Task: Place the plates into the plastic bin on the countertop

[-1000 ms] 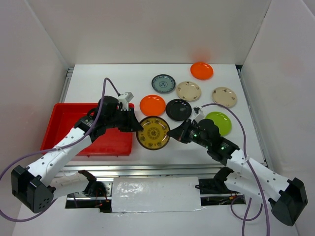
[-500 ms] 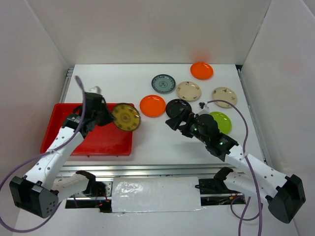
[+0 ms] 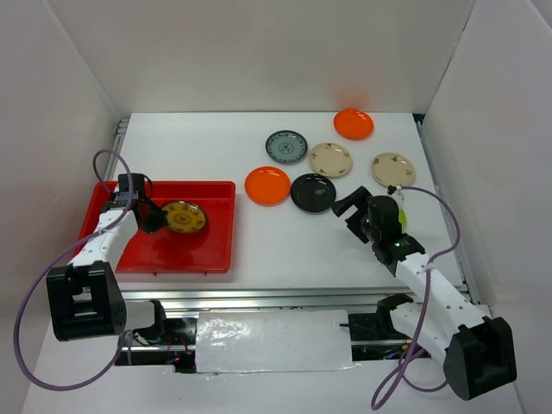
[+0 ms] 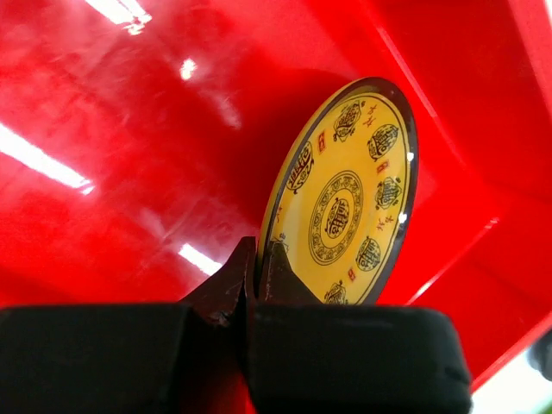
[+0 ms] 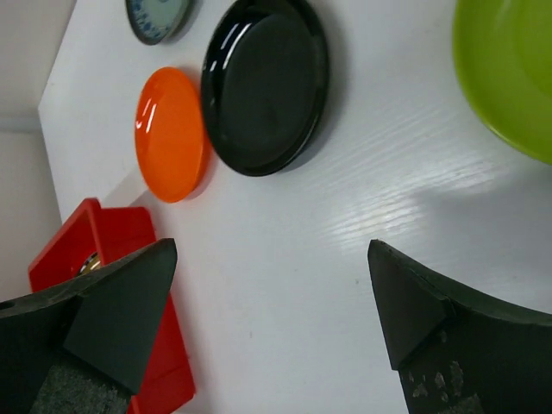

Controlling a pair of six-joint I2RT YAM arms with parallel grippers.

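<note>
My left gripper (image 3: 153, 217) (image 4: 256, 259) is shut on the near rim of the black-gold patterned plate (image 3: 183, 217) (image 4: 349, 198). It holds the plate tilted just above the floor of the red plastic bin (image 3: 216, 250) (image 4: 129, 172). My right gripper (image 3: 349, 211) (image 5: 272, 285) hangs open over bare countertop (image 3: 285, 241), with nothing between its fingers. The glossy black plate (image 3: 312, 192) (image 5: 263, 86) and an orange plate (image 3: 267, 185) (image 5: 171, 134) lie just beyond the right gripper. The lime green plate (image 5: 509, 69) lies to its right, mostly hidden under the arm in the top view.
Further back lie a blue-grey plate (image 3: 286, 147), two cream floral plates (image 3: 331, 159) (image 3: 393, 170) and a second orange plate (image 3: 354, 123). White walls enclose the table on three sides. A metal rail (image 3: 276, 297) runs along the front edge.
The left arm has swung left, carrying the black-gold plate from the table's middle into the bin. The right gripper has let go of that plate, opened wide and drawn back to the right.
</note>
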